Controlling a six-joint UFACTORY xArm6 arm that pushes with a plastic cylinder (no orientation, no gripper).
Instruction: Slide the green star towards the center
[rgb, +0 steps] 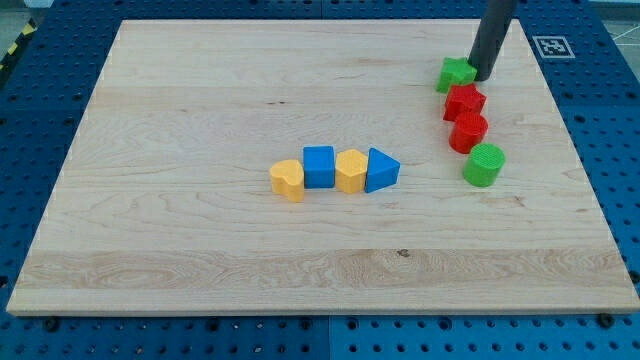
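Observation:
The green star (455, 74) lies near the view's top right on the wooden board (200, 100). My tip (483, 77) stands right against the star's right side, touching or nearly touching it. Just below the star sit two red blocks, the upper one (465, 101) star-like and the lower one (468, 131) rounded. A green cylinder (485, 164) sits below those, so the four form a column running down the view's right.
Near the board's middle a row of blocks touches side by side: a yellow heart (287, 179), a blue cube (319, 166), a yellow hexagon-like block (351, 170) and a blue triangle (381, 170). A blue pegboard surrounds the board.

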